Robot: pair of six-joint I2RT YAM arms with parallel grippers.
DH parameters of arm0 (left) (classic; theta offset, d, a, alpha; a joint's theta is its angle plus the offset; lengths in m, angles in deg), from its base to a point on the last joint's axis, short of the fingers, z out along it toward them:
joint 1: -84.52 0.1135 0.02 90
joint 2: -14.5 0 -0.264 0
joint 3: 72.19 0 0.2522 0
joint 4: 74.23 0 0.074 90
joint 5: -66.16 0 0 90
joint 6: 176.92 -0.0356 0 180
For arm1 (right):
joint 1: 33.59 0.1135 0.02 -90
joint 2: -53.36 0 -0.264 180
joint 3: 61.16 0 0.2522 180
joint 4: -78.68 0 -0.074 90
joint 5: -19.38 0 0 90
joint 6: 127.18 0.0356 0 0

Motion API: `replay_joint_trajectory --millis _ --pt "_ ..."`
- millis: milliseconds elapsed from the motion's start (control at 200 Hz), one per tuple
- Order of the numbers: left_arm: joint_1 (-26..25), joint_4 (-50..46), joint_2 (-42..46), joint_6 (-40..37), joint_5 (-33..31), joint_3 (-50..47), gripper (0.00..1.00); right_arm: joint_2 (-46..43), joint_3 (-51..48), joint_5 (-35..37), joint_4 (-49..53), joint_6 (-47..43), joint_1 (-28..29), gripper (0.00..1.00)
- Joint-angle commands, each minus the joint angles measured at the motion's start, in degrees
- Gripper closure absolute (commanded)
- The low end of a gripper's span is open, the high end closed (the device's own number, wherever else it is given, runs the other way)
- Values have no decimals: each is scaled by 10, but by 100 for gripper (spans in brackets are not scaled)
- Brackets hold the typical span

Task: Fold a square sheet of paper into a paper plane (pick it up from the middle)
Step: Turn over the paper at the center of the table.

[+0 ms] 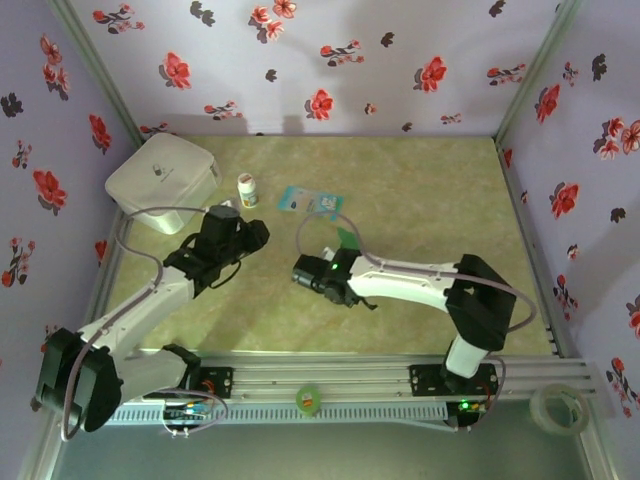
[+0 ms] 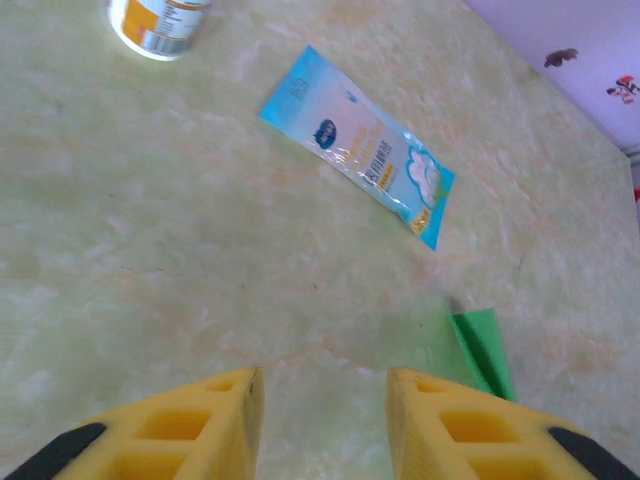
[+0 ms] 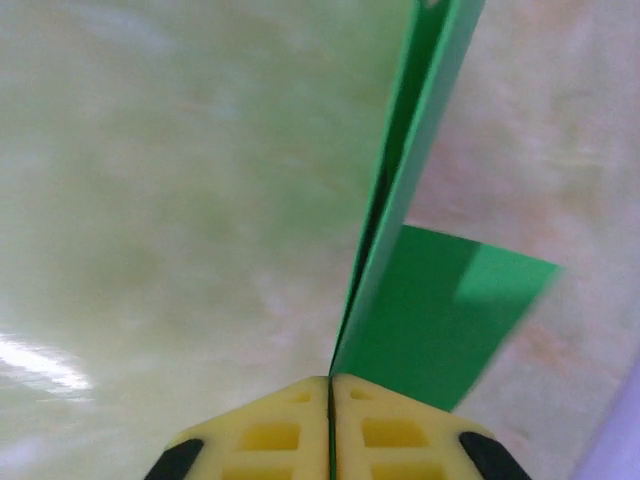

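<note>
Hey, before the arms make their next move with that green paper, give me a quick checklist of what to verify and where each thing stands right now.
1. Right gripper pinching the green paper: ok, it is closed with the paper's edge between its fingers.
2. Left gripper free to help: ok, its jaws are apart with nothing between them.
3. Paper already folded into layers: ok, two layers spread apart above the grip.
4. Creases neat and aligned: cannot tell, the close view is edge-on and blurred.
5. Packet apart from the paper: ok, bare table lies between them.
6. Bottle out of the way: ok, it stands farther off than the packet.
</note>
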Motion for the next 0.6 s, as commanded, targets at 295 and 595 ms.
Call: replay_joint_trajectory --millis 295,595 --pt "16 -19 2 -7 19 -4 62 -71 -52 -311 -172 56 -78 63" --pt "13 74 -81 -1 164 -4 74 -134 -219 -599 -433 211 -275 87"
